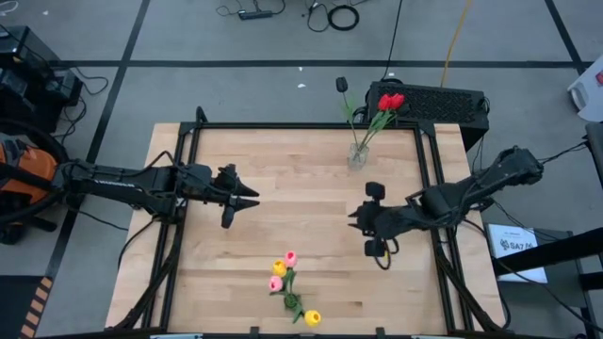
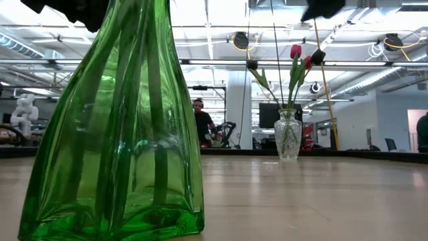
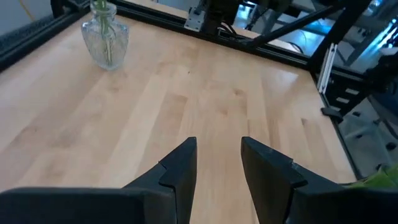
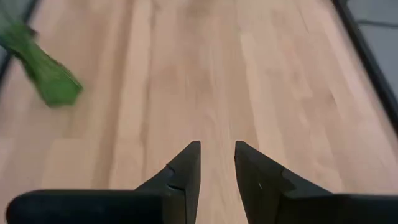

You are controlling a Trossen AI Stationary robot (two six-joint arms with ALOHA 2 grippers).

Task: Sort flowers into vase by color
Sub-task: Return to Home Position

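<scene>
A clear glass vase [image 1: 357, 154] [image 2: 287, 136] [image 3: 106, 41] stands near the table's far edge, holding red tulips [image 1: 390, 101] and a black tulip [image 1: 341, 85]. A green glass vase [image 1: 292, 301] [image 2: 114, 127] [image 4: 48, 74] stands at the near edge with pink tulips [image 1: 291, 257] and yellow tulips [image 1: 312, 317] in it. My left gripper [image 1: 251, 198] [image 3: 219, 144] hovers open over the table's left middle. My right gripper [image 1: 356, 220] [image 4: 217, 149] hovers open right of centre, fingers pointing toward the left. Neither holds a flower.
A black frame rail [image 1: 301, 125] runs around the tabletop. A black box [image 1: 433, 102] sits just beyond the far right corner. Bare wood [image 1: 301, 202] lies between the two grippers. People and equipment show in the room behind, in the low view.
</scene>
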